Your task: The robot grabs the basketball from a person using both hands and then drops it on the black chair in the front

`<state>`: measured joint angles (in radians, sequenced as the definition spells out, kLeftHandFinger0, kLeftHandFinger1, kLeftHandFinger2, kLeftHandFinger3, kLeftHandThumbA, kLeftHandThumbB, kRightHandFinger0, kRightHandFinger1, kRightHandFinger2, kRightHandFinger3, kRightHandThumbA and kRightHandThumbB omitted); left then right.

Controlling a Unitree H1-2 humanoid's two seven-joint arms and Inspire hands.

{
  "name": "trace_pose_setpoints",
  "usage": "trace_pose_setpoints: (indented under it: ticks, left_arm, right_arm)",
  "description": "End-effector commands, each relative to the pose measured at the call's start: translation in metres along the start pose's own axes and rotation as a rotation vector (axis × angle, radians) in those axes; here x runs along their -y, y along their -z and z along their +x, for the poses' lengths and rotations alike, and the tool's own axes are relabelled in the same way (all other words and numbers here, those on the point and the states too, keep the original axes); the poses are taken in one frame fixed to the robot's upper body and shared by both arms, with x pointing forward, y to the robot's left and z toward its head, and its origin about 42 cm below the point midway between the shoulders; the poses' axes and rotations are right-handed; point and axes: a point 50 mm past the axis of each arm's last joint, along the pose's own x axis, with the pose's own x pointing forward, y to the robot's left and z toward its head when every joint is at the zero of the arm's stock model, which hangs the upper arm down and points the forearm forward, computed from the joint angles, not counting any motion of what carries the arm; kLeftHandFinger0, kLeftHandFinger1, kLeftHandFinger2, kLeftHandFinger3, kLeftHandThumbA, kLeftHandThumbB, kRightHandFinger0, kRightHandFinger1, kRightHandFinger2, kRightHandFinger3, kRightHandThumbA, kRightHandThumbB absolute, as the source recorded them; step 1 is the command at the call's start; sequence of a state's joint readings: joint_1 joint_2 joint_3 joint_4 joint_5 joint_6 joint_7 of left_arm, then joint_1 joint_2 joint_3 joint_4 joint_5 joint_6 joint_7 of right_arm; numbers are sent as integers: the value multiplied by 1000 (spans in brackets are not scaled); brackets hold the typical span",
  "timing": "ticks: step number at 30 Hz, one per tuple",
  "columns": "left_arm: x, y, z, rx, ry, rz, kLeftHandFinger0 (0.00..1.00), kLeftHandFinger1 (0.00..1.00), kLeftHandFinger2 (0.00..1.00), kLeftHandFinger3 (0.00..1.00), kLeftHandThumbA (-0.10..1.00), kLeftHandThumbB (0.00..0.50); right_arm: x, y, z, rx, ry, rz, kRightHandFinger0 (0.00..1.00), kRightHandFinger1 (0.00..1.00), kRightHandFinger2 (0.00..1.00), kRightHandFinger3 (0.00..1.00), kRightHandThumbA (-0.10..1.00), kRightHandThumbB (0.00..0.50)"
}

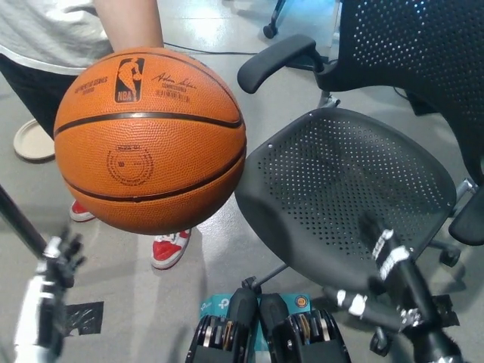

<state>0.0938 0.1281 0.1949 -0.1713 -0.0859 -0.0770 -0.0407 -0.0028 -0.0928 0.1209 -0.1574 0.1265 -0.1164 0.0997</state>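
Observation:
An orange NBA basketball (150, 140) fills the upper left, held out toward me by a person (57, 34) whose forearm reaches down behind its top. To the right stands the black office chair, its perforated seat (340, 189) bare. My white left hand (59, 261) is low at the left, below and left of the ball, blurred and apart from it. My black right hand (378, 242) is at the lower right, over the front of the chair seat, well away from the ball. Neither hand touches the ball.
The chair's mesh backrest (416, 60) rises at the top right, with an armrest (276, 60) to its left. The person's red and white shoes (170, 248) stand on the grey floor under the ball. A round beige disc (32, 140) lies at the far left.

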Motion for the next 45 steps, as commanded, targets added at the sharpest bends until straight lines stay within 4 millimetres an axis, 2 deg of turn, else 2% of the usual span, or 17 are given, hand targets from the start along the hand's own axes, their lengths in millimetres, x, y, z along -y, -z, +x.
trace_pose_setpoints:
  ticks: [1, 3, 6, 8, 12, 14, 18, 19, 21, 23, 25, 27, 34, 35, 41, 45]
  left_arm:
    - [-30, -53, 7, 240, -183, -113, 1000, 1000, 1000, 1000, 1000, 256]
    - [-36, -64, 14, 278, -181, -104, 1000, 1000, 1000, 1000, 1000, 238]
    - [-38, -80, 24, 305, -168, -108, 1000, 1000, 1000, 1000, 1000, 301]
    - [-37, -87, 29, 311, -155, -112, 1000, 1000, 1000, 1000, 1000, 305]
    - [-35, -99, 40, 326, -127, -101, 1000, 1000, 1000, 1000, 1000, 308]
    - [-32, -101, 47, 332, -117, -89, 1000, 1000, 1000, 1000, 1000, 287]
    - [-27, -105, 59, 333, -100, -63, 1000, 1000, 1000, 1000, 1000, 292]
    - [-25, -107, 64, 340, -92, -60, 1000, 1000, 1000, 1000, 1000, 276]
    - [-21, -108, 69, 341, -89, -55, 1000, 1000, 1000, 1000, 1000, 274]
    - [-15, -110, 76, 361, -79, -43, 1000, 1000, 1000, 1000, 1000, 241]
    - [-9, -112, 80, 368, -58, -45, 1000, 1000, 1000, 1000, 1000, 230]
    - [-4, -115, 81, 373, -51, -40, 1000, 1000, 1000, 1000, 1000, 235]
    - [5, -122, 87, 396, -13, -42, 1000, 1000, 1000, 1000, 1000, 187]
    - [6, -123, 87, 393, -15, -41, 1000, 1000, 1000, 1000, 1000, 197]
    - [15, -124, 89, 383, -3, -54, 1000, 1000, 1000, 1000, 1000, 195]
    - [23, -127, 89, 378, 15, -65, 1000, 1000, 1000, 1000, 1000, 174]
  right_arm:
    - [-7, -67, 42, 211, -51, 205, 1000, 1000, 1000, 1000, 1000, 289]
    - [-10, -76, 62, 234, -76, 229, 1000, 1000, 1000, 1000, 1000, 302]
    - [-21, -81, 91, 243, -124, 307, 1000, 1000, 1000, 1000, 1000, 325]
    - [-27, -82, 101, 237, -167, 379, 1000, 1000, 1000, 1000, 1000, 327]
    - [-46, -85, 122, 203, -219, 528, 1000, 1000, 1000, 1000, 1000, 369]
    - [-53, -85, 132, 191, -241, 558, 1000, 1000, 1000, 1000, 1000, 386]
    - [-68, -80, 154, 150, -281, 634, 1000, 1000, 1000, 1000, 1000, 401]
    - [-73, -78, 163, 137, -295, 641, 1000, 1000, 1000, 1000, 1000, 404]
    - [-76, -77, 170, 124, -300, 654, 1000, 1000, 1000, 1000, 1000, 411]
    - [-82, -75, 180, 101, -301, 690, 1000, 1000, 1000, 1000, 1000, 417]
    - [-86, -72, 187, 84, -297, 686, 1000, 1000, 1000, 1000, 1000, 405]
    - [-91, -69, 193, 72, -293, 662, 1000, 1000, 1000, 1000, 1000, 404]
    - [-92, -65, 201, 59, -287, 651, 1000, 1000, 1000, 1000, 1000, 424]
    - [-92, -66, 201, 62, -292, 651, 1000, 1000, 1000, 1000, 1000, 424]
    - [-92, -67, 199, 68, -295, 658, 1000, 1000, 1000, 1000, 1000, 435]
    - [-94, -69, 196, 80, -299, 658, 1000, 1000, 1000, 1000, 1000, 441]
